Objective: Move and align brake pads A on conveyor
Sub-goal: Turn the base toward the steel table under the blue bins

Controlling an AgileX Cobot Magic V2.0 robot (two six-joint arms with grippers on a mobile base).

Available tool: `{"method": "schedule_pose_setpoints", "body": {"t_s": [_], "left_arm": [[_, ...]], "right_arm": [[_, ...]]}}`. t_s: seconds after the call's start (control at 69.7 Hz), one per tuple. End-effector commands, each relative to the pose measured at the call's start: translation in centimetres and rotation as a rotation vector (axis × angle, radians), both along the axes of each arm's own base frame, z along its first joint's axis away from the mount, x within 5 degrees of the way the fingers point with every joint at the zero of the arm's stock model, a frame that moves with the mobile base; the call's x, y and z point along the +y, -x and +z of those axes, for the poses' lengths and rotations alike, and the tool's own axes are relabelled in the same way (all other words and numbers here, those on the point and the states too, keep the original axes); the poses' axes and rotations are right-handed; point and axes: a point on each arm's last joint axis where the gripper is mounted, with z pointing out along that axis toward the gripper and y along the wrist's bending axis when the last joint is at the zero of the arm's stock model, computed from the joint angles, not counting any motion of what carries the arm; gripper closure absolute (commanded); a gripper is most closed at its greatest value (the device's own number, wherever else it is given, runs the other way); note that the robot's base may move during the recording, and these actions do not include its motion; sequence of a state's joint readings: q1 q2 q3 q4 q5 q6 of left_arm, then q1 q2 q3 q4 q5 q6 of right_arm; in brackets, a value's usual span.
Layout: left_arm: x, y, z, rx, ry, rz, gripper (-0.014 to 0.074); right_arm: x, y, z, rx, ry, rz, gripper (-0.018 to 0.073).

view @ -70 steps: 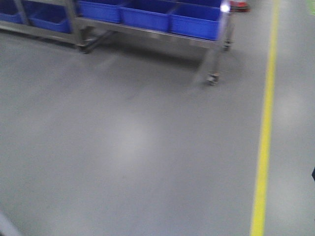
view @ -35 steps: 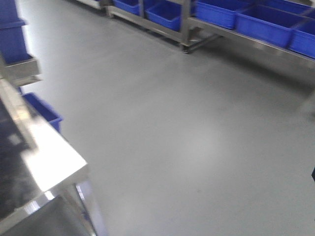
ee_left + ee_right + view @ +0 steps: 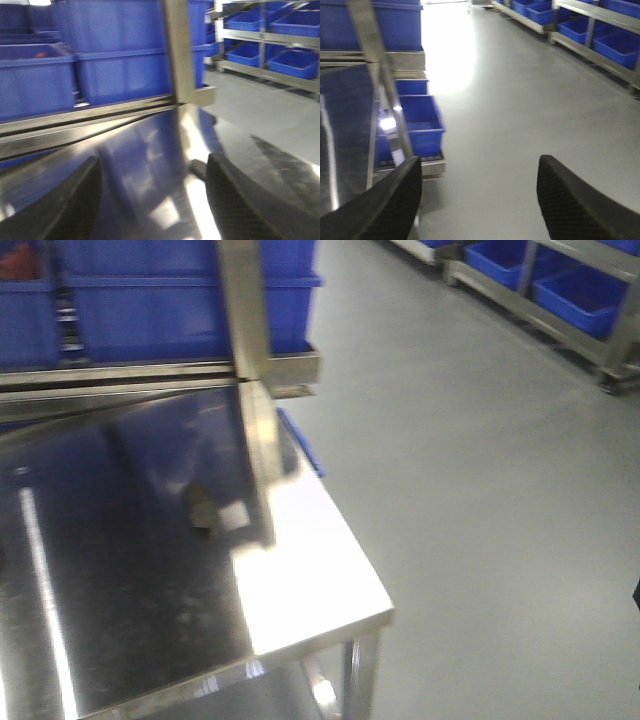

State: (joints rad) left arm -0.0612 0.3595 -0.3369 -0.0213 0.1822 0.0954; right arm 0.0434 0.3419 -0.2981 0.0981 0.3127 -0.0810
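The conveyor shows in every view. A small brownish-grey object (image 3: 200, 508) lies on the shiny steel conveyor (image 3: 120, 620); it is too blurred to tell whether it is one of the brake pads A. In the left wrist view a dark lump (image 3: 198, 169) sits on the steel just inside the right finger. My left gripper (image 3: 154, 165) hangs open over that conveyor with nothing between its fingers. My right gripper (image 3: 479, 162) is open and empty above the grey floor (image 3: 520, 115), just off the conveyor's right edge.
A steel upright post (image 3: 245, 310) rises at the conveyor's back edge, with large blue bins (image 3: 140, 300) behind it. Racks of blue bins (image 3: 570, 285) line the far right. A low blue bin (image 3: 417, 122) sits beside the conveyor leg. The conveyor corner (image 3: 385, 615) faces the floor.
The front view has swung left: from floor with a yellow line and racks, past the conveyor corner, to the steel conveyor filling the left half.
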Motion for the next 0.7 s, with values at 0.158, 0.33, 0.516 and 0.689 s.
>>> {"method": "schedule_pose_setpoints", "body": {"t_s": [0.158, 0.33, 0.516, 0.689], "left_arm": [[-0.01, -0.16, 1.50, -0.090, 0.008, 0.000, 0.0148], [0.00, -0.16, 1.50, -0.090, 0.008, 0.001, 0.0148], [0.00, -0.16, 1.50, -0.090, 0.008, 0.001, 0.0148], [0.00, -0.16, 1.50, -0.090, 0.008, 0.001, 0.0148]], "right_arm": [[-0.06, -0.24, 1.51, -0.091, 0.005, -0.006, 0.0090], [-0.06, -0.24, 1.51, -0.091, 0.005, -0.006, 0.0090], [-0.06, -0.24, 1.51, -0.091, 0.005, -0.006, 0.0090], [-0.06, -0.24, 1.51, -0.091, 0.005, -0.006, 0.0090]]}}
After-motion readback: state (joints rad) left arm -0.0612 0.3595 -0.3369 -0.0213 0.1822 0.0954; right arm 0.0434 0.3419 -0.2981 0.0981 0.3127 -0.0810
